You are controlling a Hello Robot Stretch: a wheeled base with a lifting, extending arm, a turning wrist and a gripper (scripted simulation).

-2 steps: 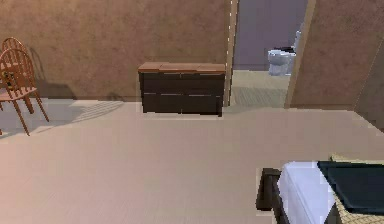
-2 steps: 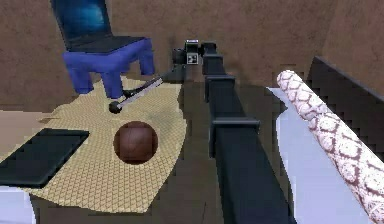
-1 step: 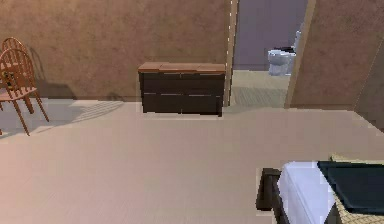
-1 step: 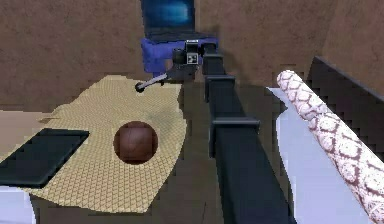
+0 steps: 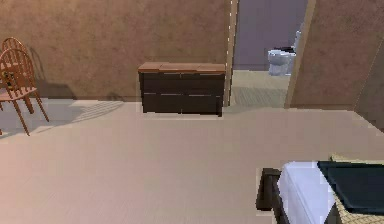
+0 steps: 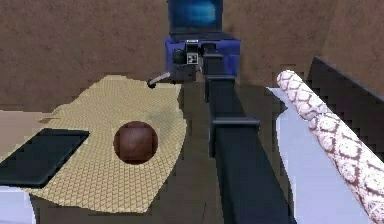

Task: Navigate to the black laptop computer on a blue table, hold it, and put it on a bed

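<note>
A laptop [image 6: 195, 16] with a lit blue screen stands on a small blue table [image 6: 226, 52] at the top of the arm side view. The arm's dark bar [image 6: 228, 130] rises toward that table. Beside its white marker squares, the gripper [image 6: 156, 79] reaches left, near the far edge of a bed's tan blanket [image 6: 110, 110]. I cannot tell whether it holds anything. The bed's corner [image 5: 300, 190], with a white sheet, also sits at the forward view's bottom right.
On the blanket lie a brown ball [image 6: 135, 142] and a flat black slab [image 6: 45, 156]. A patterned bolster [image 6: 325, 130] lies on the right. Ahead stand a dark dresser [image 5: 182, 88], a wooden chair [image 5: 18, 80] and a doorway to a toilet [image 5: 280, 58]; open floor lies between.
</note>
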